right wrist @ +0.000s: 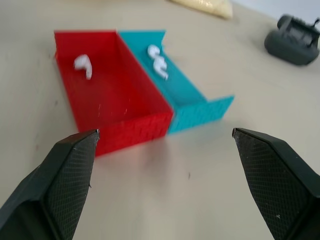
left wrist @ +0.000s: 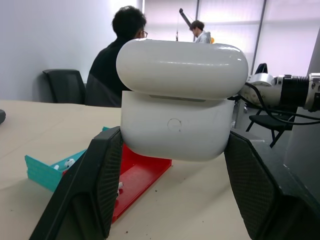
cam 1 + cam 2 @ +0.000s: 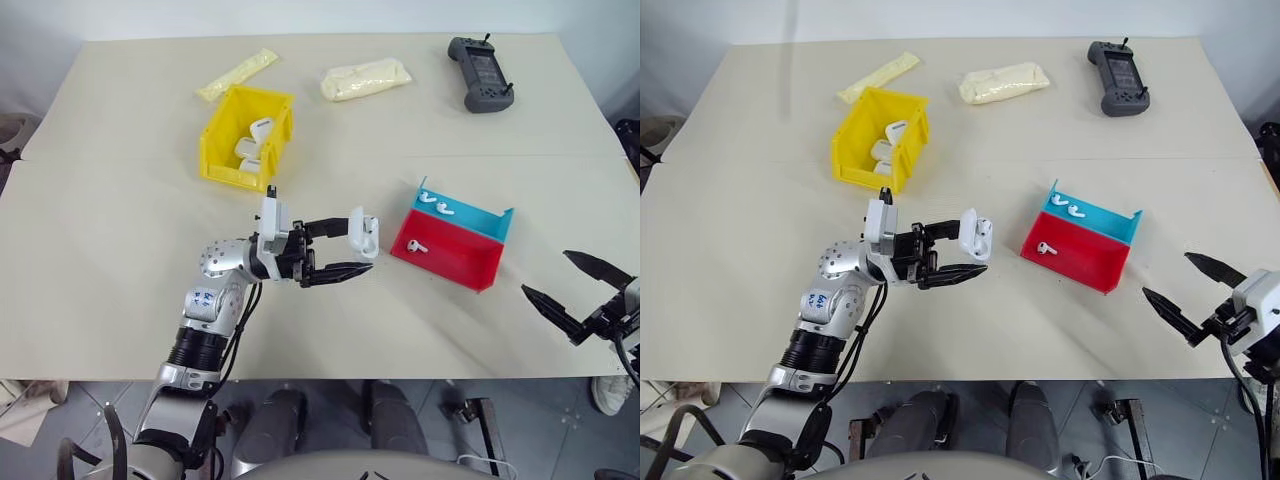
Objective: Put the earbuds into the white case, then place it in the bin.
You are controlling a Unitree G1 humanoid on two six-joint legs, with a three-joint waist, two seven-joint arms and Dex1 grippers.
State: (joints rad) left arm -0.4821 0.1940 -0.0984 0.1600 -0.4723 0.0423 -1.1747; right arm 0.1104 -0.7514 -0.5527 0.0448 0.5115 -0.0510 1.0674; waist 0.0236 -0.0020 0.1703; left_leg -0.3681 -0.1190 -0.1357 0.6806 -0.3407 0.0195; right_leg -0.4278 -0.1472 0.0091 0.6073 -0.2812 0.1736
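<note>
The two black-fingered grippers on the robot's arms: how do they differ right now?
The left gripper is shut on the small glossy white case, holding it above the table beside the red-and-teal shallow tray. The right gripper stands wide open and empty, off near the table's edge. The left points toward the tray from one side, the right from the other. Both have the same two black fingers.

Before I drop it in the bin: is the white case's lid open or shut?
Open. In the left wrist view, the white case shows its lid raised off the body; the left gripper holds it above the table.
</note>
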